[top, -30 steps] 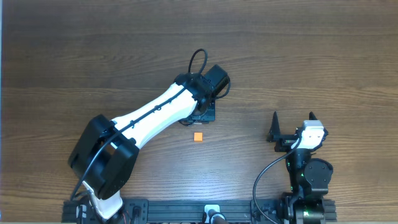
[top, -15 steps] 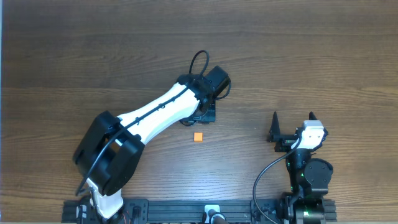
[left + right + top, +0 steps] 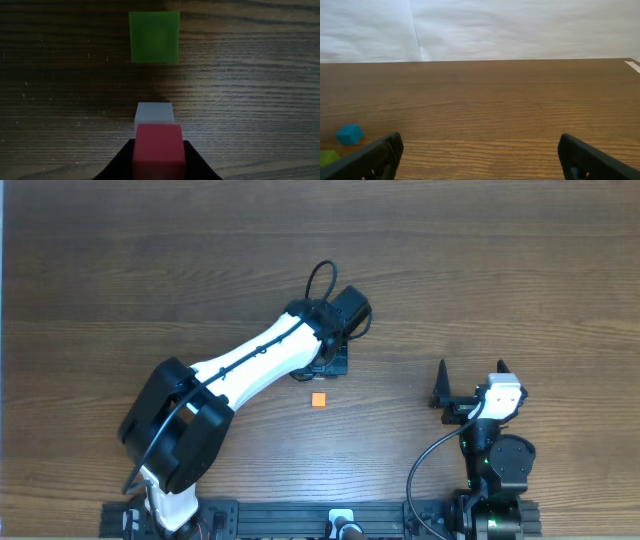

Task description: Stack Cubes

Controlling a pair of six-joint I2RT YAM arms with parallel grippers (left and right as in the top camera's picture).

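In the left wrist view my left gripper (image 3: 158,159) is shut on a red cube (image 3: 158,146). Just past the red cube a white cube (image 3: 154,112) sits on the wood, its near edge covered by the red one. I cannot tell whether the two touch. A green cube (image 3: 154,36) lies farther on, in line with them. In the top view the left arm's wrist (image 3: 330,330) covers these cubes near the table's middle. A small orange cube (image 3: 318,400) lies just below it. My right gripper (image 3: 469,383) stands open and holds nothing at the lower right.
The right wrist view shows a blue cube (image 3: 349,134) and a corner of the green cube (image 3: 327,157) far off, with a white wall behind the table's far edge. The brown wooden table (image 3: 520,270) has free room on all sides.
The left arm's shoulder and upper arm shifted slightly a second ago, then held still. Its wrist stayed in place. The right arm has not moved.
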